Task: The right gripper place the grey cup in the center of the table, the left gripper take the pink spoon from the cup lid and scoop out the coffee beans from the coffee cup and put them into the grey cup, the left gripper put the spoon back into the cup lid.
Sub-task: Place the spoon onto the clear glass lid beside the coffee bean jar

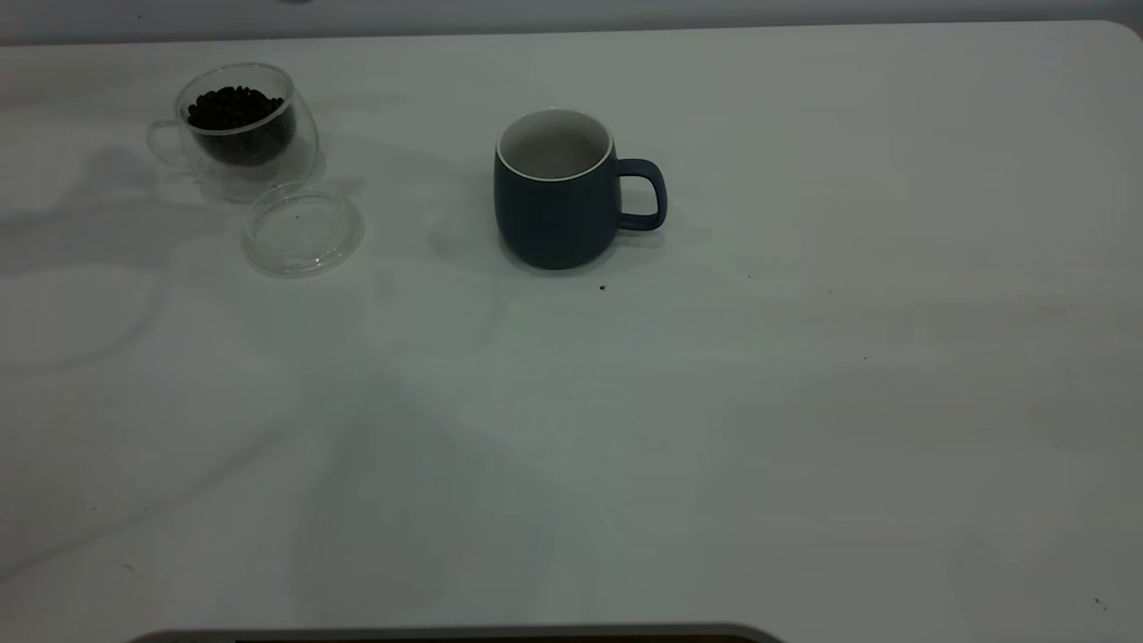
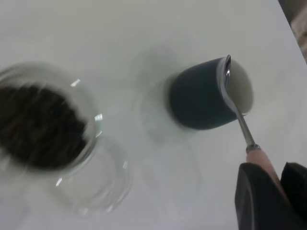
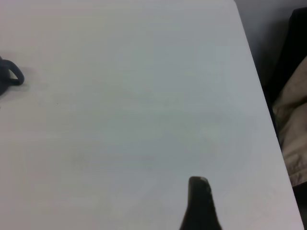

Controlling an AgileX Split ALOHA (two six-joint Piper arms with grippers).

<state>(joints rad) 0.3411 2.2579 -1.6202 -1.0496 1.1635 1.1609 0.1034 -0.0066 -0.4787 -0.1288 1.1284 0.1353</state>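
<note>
Table (image 1: 804, 429): we are looking at a plain white top filling the exterior view, with a few tiny dark specks, soft shadows lying across its lower left, and a rounded corner at the upper right.
Room: we are seeing only a pale strip beyond the table's far edge, along the top of the frame.
Grey cup (image 1: 557, 192): it is standing upright a little above the middle of the frame, handle pointing right, white inside.
Coffee cup (image 1: 239, 129): it is sitting upright in the upper left, holding the coffee beans (image 1: 234, 109).
Cup lid (image 1: 302, 228): it is lying flat just below and right of the coffee cup.
Left gripper (image 2: 274, 191): we are seeing it in the left wrist view, pinching the pink spoon (image 2: 241, 120) by its handle.
Spoon bowl: it is showing against the grey cup's rim in that view.
Right gripper (image 3: 200, 203): one dark finger is showing over bare table; whether the fingers are spread or together, we cannot tell.
</note>
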